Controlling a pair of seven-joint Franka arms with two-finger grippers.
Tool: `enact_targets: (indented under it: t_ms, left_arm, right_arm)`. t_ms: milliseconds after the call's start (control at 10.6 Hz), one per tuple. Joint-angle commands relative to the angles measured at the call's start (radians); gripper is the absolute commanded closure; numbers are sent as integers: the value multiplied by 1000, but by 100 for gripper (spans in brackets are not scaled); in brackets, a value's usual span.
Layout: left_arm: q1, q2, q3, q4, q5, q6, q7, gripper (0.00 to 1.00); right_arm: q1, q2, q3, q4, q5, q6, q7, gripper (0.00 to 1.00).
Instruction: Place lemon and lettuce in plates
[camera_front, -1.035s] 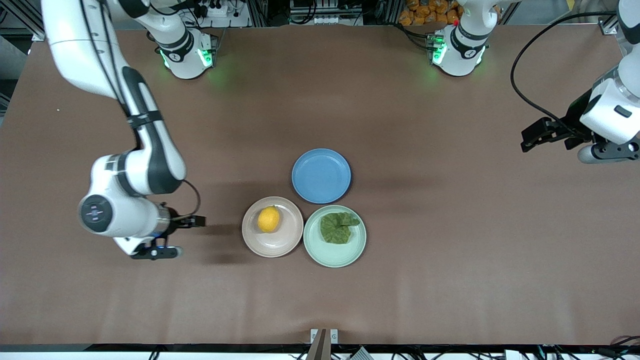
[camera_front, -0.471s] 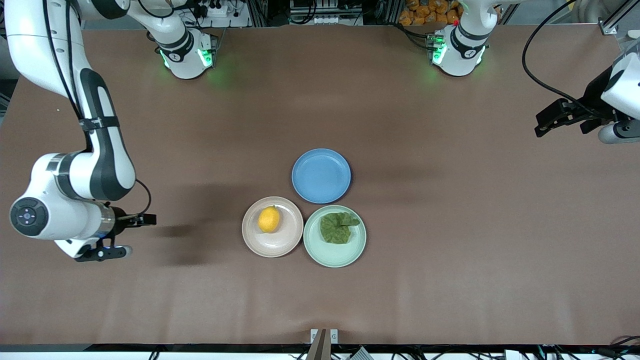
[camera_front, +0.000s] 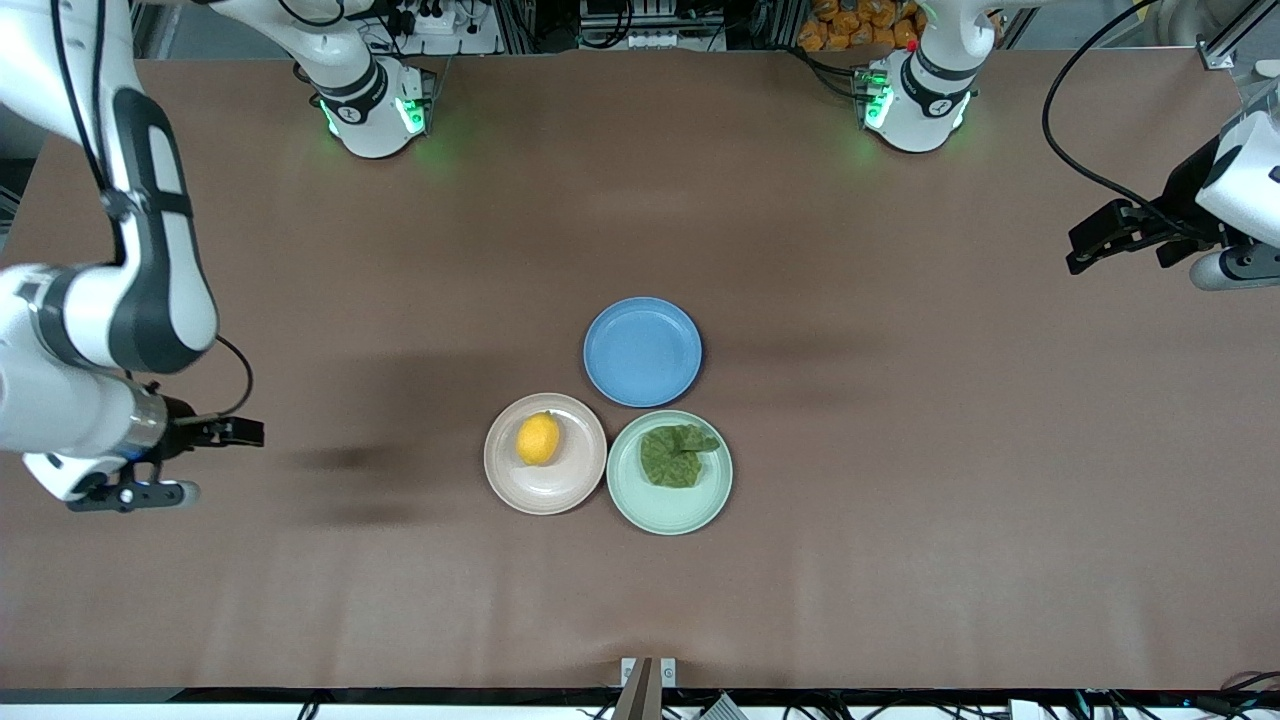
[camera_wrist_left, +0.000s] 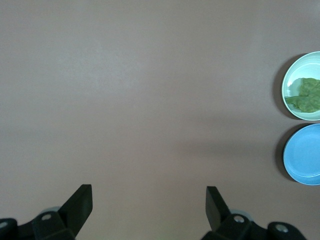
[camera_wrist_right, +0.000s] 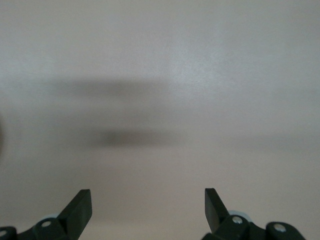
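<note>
The yellow lemon (camera_front: 537, 438) lies on the beige-pink plate (camera_front: 550, 487). The dark green lettuce (camera_front: 677, 455) lies on the mint green plate (camera_front: 670, 512) beside it. My right gripper (camera_front: 243, 432) is open and empty over bare table toward the right arm's end, well apart from the plates. My left gripper (camera_front: 1085, 248) is open and empty over the left arm's end of the table. The left wrist view shows its open fingers (camera_wrist_left: 148, 200), with the lettuce (camera_wrist_left: 306, 95) on the mint plate (camera_wrist_left: 299, 67) farther off. The right wrist view shows open fingers (camera_wrist_right: 147, 202) over bare table.
An empty blue plate (camera_front: 642, 351) sits farther from the front camera than the two other plates and is close to them; it also shows in the left wrist view (camera_wrist_left: 305, 155). The arms' bases (camera_front: 372, 105) stand along the table's back edge.
My right arm has drawn away from the beige-pink plate toward its own end of the table. My left arm rose toward the table's edge, then held still. Lemon and lettuce have not moved.
</note>
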Motion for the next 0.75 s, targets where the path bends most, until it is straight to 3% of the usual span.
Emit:
enact_targets:
  t_ms: [0,659]
  left_arm:
    - [1,-17,14,0,-14,-13,15,0]
    - [18,-36,14,18,14,-49,23,0]
  right_arm:
    - [-21,-166,13,-80,-14,-82,1,0]
    - [-29,-427,11,-72,-14,-364,3,0]
